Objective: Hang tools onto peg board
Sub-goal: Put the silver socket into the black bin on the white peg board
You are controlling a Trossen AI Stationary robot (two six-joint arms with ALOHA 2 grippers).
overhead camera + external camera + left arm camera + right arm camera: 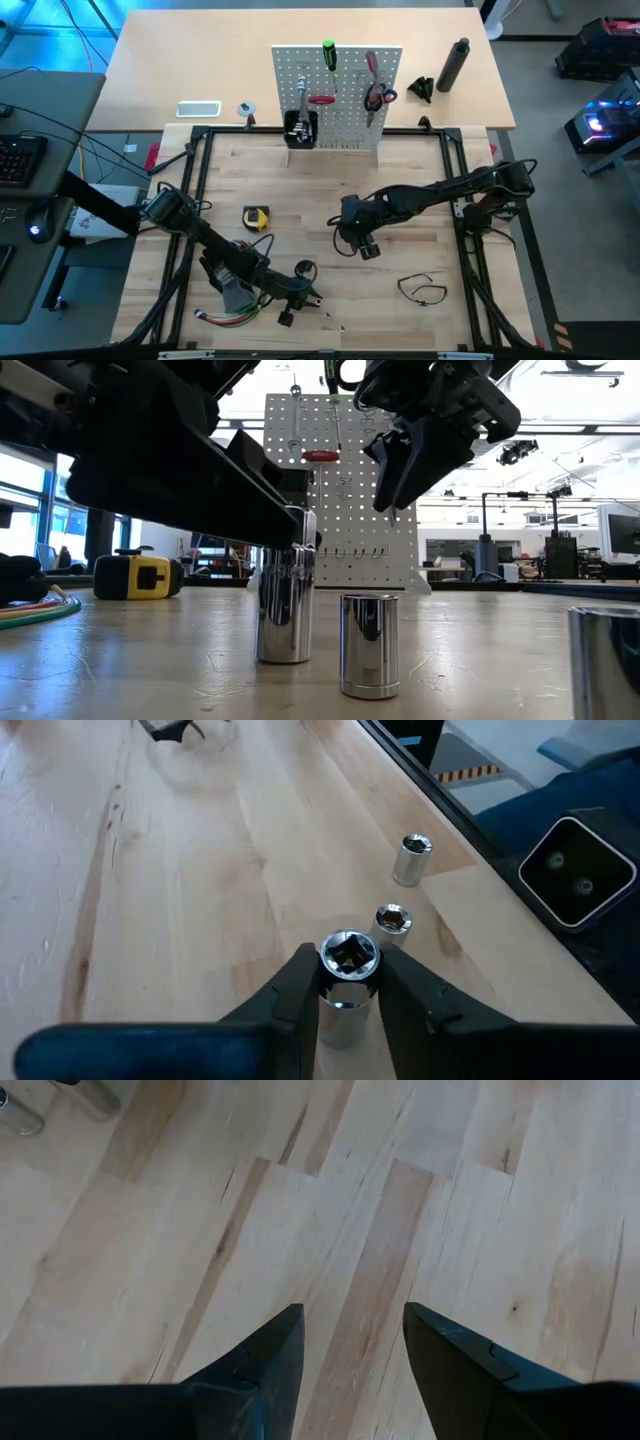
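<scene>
The left wrist view shows three shiny metal sockets standing on the wooden table (180, 900). The left gripper (348, 992) has its two dark fingers pressed on the sides of the nearest socket (347, 982), so it is grasping that one. A second socket (392, 921) stands just beside it. A third socket (411, 859) stands a bit farther off, near the table's black edge.

In the low view, one socket is between the left arm's fingers and the next one stands just beside it, apart.

In the high view, the peg board (338, 95) stands upright at the far side of the table. One green-handled screwdriver (329, 55), one red-handled tool (321, 99) and one pair of red-handled pliers (377, 96) hang on it. One small black bin (301, 129) sits on its front. One yellow tape measure (257, 217) lies on the table, well apart from the board. One thin black loop (422, 289) lies near the right side.

The right gripper (352, 1342) hangs above the middle of the table. Its fingers are spread apart with only bare wood between them.
</scene>
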